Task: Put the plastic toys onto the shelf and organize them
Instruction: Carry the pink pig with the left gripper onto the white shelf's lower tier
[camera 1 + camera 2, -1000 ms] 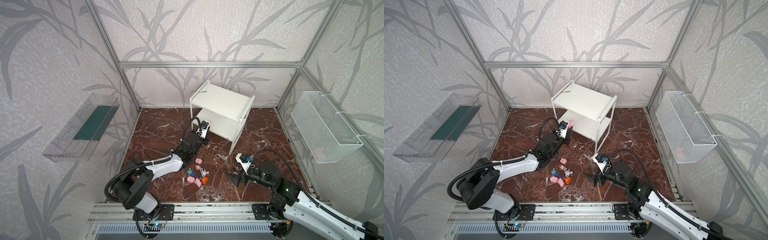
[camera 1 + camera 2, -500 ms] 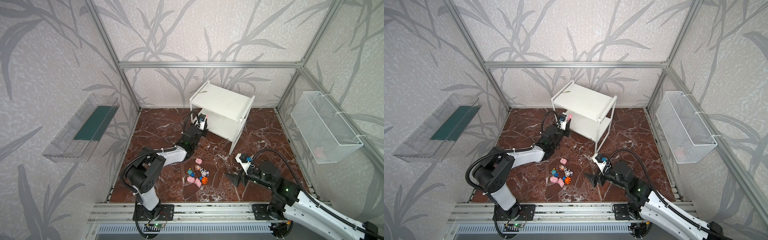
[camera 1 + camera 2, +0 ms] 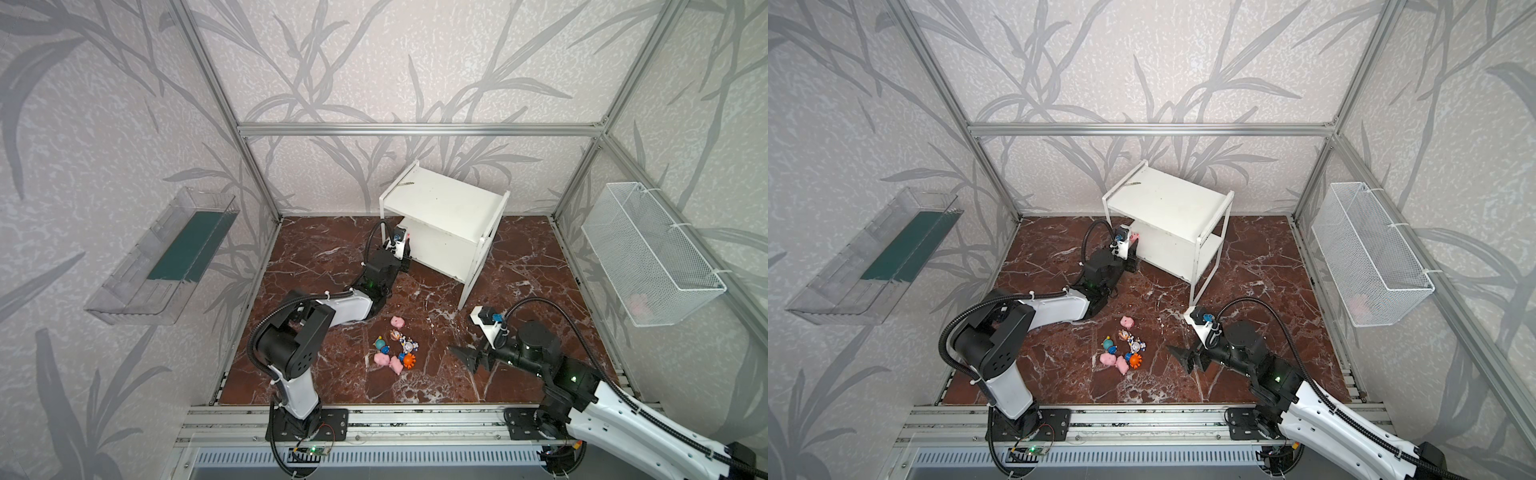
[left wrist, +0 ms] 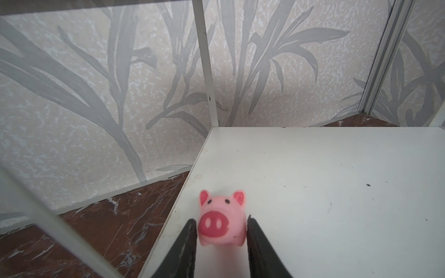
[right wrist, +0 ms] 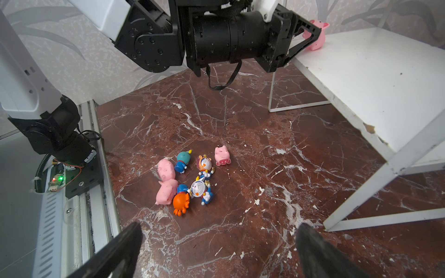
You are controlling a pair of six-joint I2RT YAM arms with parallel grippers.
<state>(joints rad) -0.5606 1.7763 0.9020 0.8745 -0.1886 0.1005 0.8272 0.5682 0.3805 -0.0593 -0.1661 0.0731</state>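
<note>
Left gripper (image 4: 220,220) fingers flank the pink pig (image 4: 222,211) standing on the shelf (image 4: 313,180) lower board; firm grip cannot be confirmed. Right gripper (image 5: 219,226) is spread wide and empty near the toys (image 5: 203,166) on the floor (image 5: 240,120)

Pig (image 4: 222,221) matt soft-looking plastic, shelf (image 4: 313,180) smooth white paint w/ chipped edge, floor (image 5: 240,115) glossy marble-look.

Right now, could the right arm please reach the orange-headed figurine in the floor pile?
Probably yes. The right tool stands open, facing the orange-headed figurine, with only bare marble floor between them; the left arm is away at the shelf.
</note>
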